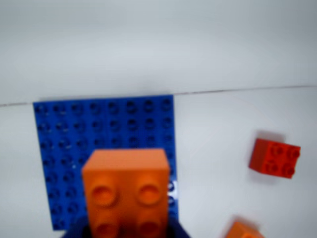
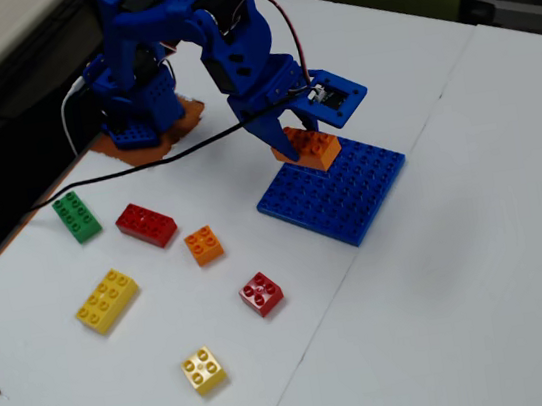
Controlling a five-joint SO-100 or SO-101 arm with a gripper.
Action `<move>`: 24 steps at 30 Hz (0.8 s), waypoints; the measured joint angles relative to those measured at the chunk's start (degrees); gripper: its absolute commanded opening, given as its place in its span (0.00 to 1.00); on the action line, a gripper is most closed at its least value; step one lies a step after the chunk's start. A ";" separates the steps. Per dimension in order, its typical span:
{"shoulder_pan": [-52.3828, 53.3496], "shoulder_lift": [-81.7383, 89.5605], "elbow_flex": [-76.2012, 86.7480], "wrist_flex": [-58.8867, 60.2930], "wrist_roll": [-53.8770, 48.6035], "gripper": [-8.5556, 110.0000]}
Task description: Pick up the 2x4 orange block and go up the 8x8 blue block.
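Observation:
The 2x4 orange block (image 2: 312, 147) is gripped in my blue gripper (image 2: 294, 137), which is shut on it. It hangs at the far left part of the 8x8 blue block (image 2: 341, 198), the flat studded baseplate; I cannot tell whether it touches the plate. In the wrist view the orange block (image 1: 126, 186) fills the lower middle, studs facing the camera. My gripper (image 1: 126, 232) shows only as dark blue jaw edges either side of it at the bottom. The blue baseplate (image 1: 64, 144) lies behind the block.
Loose bricks lie on the white table left of the plate: green (image 2: 76, 215), red 2x4 (image 2: 147, 224), small orange (image 2: 203, 245), yellow 2x4 (image 2: 107, 300), small red (image 2: 262, 293), small yellow (image 2: 204, 370). The arm base (image 2: 138, 121) stands at the back left. The wrist view shows a small red brick (image 1: 275, 157).

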 measured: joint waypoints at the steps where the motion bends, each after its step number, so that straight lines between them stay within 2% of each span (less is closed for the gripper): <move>1: -0.26 -0.44 0.00 0.00 0.26 0.07; 24: -3.43 -5.36 -1.05 0.00 2.90 0.07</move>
